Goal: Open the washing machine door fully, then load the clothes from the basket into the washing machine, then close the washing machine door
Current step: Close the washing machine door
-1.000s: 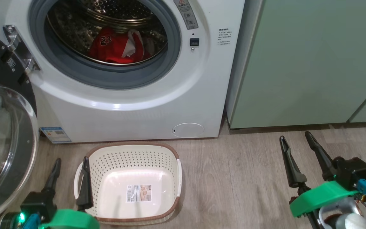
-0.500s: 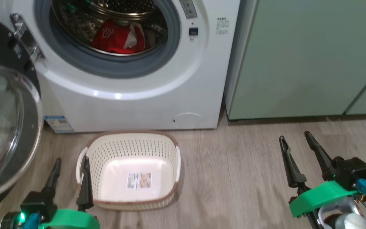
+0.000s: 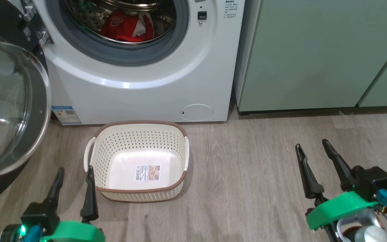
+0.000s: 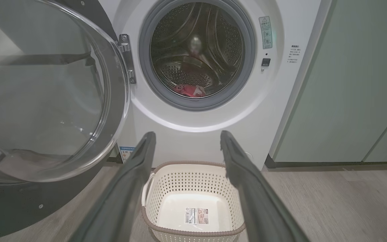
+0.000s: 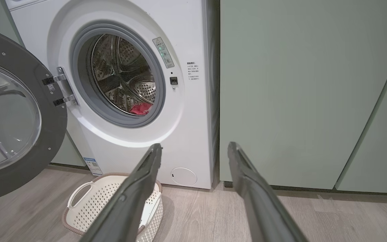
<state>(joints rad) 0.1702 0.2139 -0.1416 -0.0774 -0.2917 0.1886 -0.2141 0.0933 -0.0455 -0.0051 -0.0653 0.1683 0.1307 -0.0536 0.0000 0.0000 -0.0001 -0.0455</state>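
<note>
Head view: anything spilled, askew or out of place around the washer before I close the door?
Nothing stands out. The basket stands upright on the floor, bare but for its label; the clothes lie inside the washing machine, none on the gasket; the washing machine door hangs open at left.

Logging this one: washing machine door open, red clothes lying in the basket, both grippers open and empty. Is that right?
Not quite. The basket holds only its paper label; the clothes lie inside the washing machine, as the head view shows. The rest stands: washing machine door open, left gripper and right gripper open and empty.
</note>
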